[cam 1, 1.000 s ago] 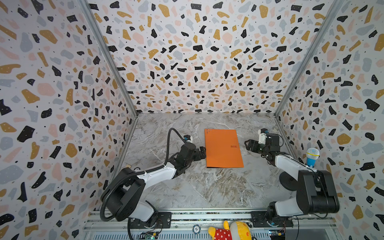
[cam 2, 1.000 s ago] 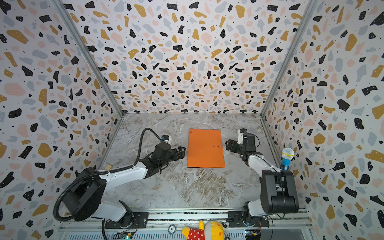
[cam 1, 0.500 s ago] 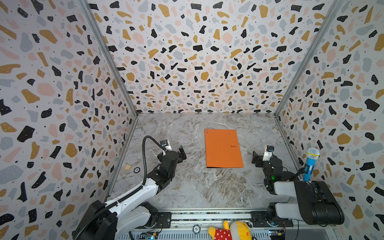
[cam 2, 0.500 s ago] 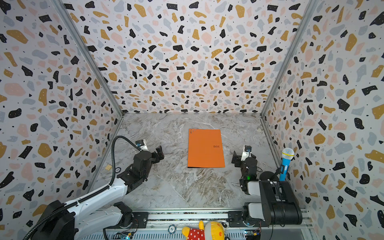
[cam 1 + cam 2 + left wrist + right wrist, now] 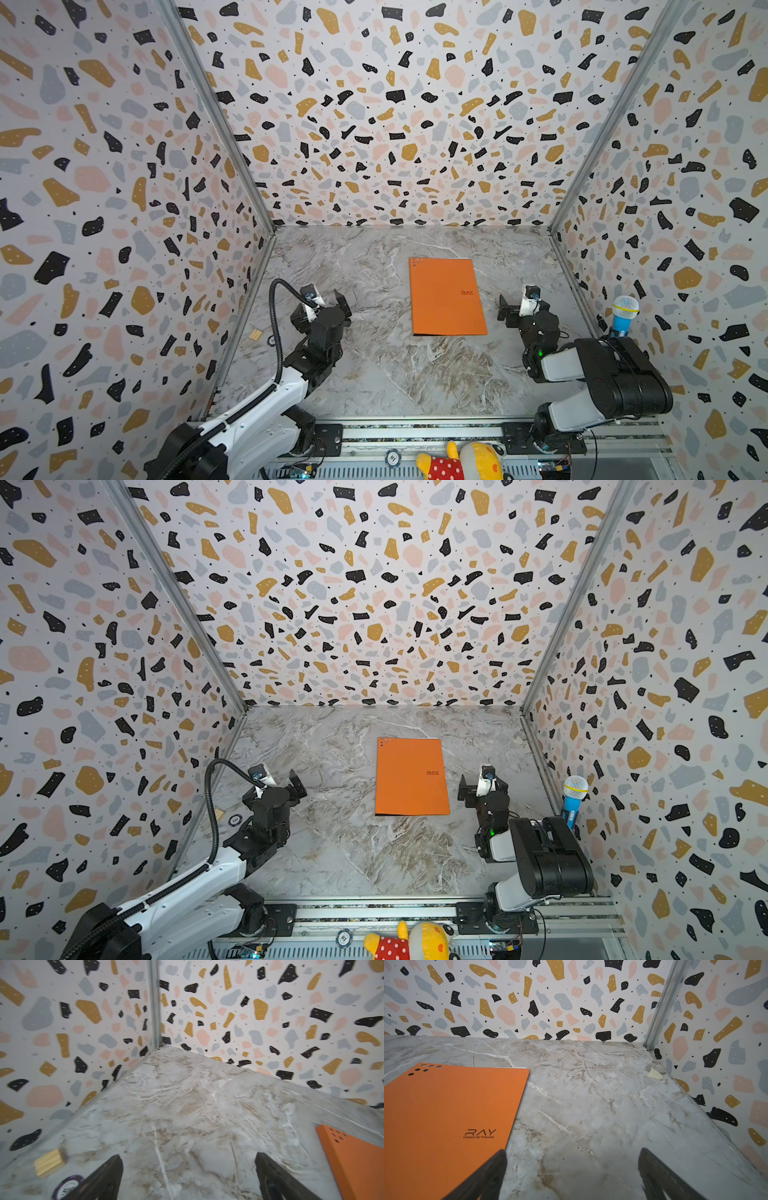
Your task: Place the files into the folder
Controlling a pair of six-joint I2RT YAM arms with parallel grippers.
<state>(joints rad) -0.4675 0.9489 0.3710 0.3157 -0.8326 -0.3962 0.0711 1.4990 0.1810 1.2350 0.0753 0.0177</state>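
Observation:
The orange folder (image 5: 444,297) (image 5: 409,777) lies shut and flat on the marble table, right of centre in both top views. Its cover logo faces up (image 5: 446,1115), and one corner shows in the left wrist view (image 5: 357,1163). The files are hidden, except for a thin white sliver (image 5: 520,1067) at the folder's far edge. My left gripper (image 5: 320,311) (image 5: 188,1155) is open and empty, well to the left of the folder. On the other side, just right of the folder, my right gripper (image 5: 521,309) (image 5: 572,1150) stands open and empty. Both of its fingers (image 5: 492,1169) are clear of the cover.
A small wooden block (image 5: 49,1162) and a poker chip (image 5: 68,1186) lie by the left wall. A blue toy microphone (image 5: 623,316) stands at the right wall. A plush toy (image 5: 461,461) lies at the front rail. A pale scrap (image 5: 655,1074) sits near the back right corner.
The left gripper has drawn back from the folder's side toward the left of the table. The right gripper's jaws have opened a little wider. The folder has not moved.

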